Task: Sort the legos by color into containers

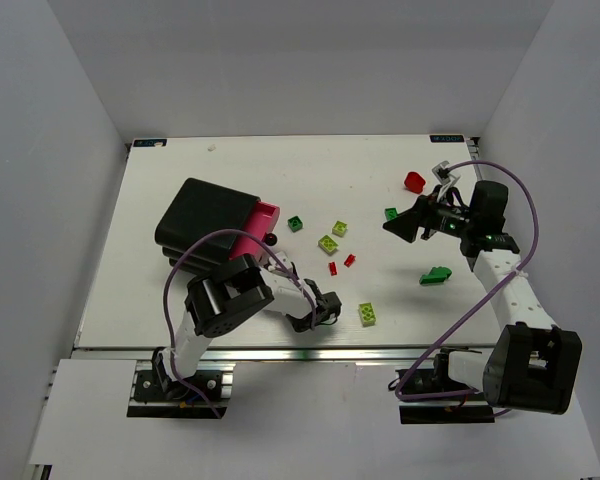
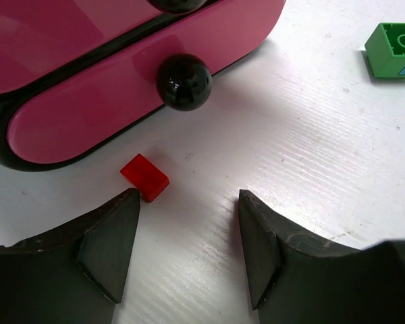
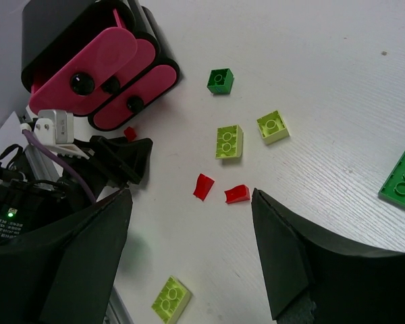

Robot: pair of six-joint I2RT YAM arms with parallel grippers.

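The table (image 2: 310,135) bears a red lego (image 2: 144,177) beside the left jaws.

My white table (image 1: 330,165) fills mid-frame; plain pale grey walls (image 1: 300,60) close it in at top, left and right, evenly lit.

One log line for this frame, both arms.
left gripper: open, red brick at fingertip, by lowest pink drawer | right gripper: open, empty, raised over scattered legos

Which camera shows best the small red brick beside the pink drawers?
The left wrist view: the red brick is large and sharp there, beside the pink drawer. The right wrist view shows only a tiny red speck; in the top view I cannot find it.
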